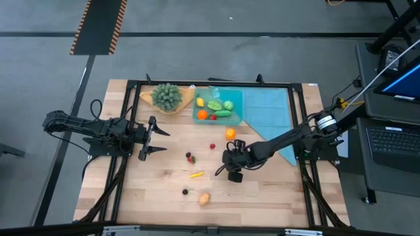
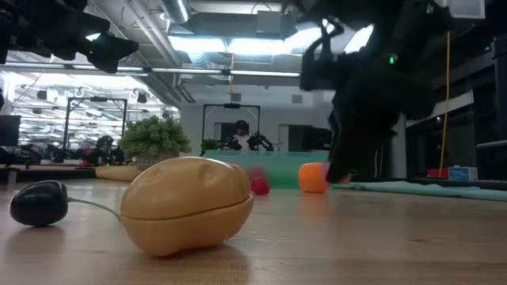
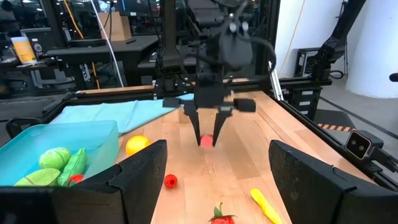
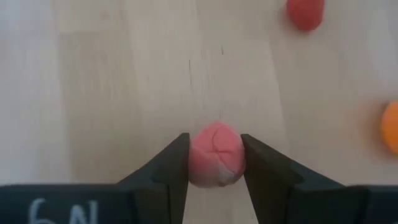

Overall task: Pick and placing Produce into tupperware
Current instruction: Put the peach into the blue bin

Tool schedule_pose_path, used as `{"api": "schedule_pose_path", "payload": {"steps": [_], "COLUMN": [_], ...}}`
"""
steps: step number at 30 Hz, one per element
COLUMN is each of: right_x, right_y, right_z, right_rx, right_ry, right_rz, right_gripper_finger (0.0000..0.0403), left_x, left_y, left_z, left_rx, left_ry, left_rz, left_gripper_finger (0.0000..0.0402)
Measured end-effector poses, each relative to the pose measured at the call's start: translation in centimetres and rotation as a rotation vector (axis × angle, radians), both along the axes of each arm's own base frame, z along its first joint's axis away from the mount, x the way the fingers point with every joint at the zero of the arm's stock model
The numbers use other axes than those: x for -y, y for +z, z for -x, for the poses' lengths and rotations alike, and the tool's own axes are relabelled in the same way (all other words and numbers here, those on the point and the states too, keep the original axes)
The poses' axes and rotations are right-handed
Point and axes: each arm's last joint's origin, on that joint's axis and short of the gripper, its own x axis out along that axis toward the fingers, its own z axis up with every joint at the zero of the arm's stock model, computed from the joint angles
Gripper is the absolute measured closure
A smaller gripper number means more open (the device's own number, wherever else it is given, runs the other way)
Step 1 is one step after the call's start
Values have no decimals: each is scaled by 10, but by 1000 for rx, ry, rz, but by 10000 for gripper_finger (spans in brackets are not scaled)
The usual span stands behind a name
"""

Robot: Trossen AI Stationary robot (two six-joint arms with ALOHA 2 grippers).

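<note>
My right gripper [image 4: 214,168] is shut on a small pink-red ball of produce [image 4: 216,154] at mid-table [image 1: 221,169], low over the wood. The tupperware [image 1: 237,98] at the far middle holds a lemon, an orange piece and green pieces. Loose produce lies on the table: an orange [image 1: 230,134], a red piece [image 1: 212,146], a strawberry [image 1: 190,157], a yellow piece [image 1: 196,174], a dark piece [image 1: 186,191] and a tan potato [image 1: 205,198]. My left gripper [image 1: 154,137] waits open at the left, level, with nothing between its fingers. My right gripper pinches the pink-red ball by its two opposite sides [image 4: 194,155] between its two fingers. The fingers slant steeply down from the table's right side. The ball sits close over the wood; whether it is lifted clear I cannot tell.
A bushy green plant [image 1: 167,96] on a tan wooden dish stands left of the tupperware. A flat teal cloth [image 1: 272,111] lies to its right. The black frame rails [image 1: 131,118] run along the table's sides and far edge. Bare wood shows at the near right.
</note>
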Motion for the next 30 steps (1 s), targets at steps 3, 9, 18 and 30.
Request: {"api": "schedule_pose_path", "payload": {"steps": [3,9,18,30], "right_x": [3,14,32,54], "right_y": [15,48,99,110], "right_z": [2,11,40,109], "right_rx": [38,116,293,560], "right_ry": [1,15,16,-91], "right_rz": [-10,66,114,146], "right_gripper_finger": [265,265,265,265], "left_x": [0,0,0,0], "left_y": [0,0,0,0], "left_z": [0,0,0,0], "left_rx": [0,0,0,1], "left_ry": [0,0,0,0], "left_rz": [0,0,0,0], "left_gripper_finger": [127,127,127,127]}}
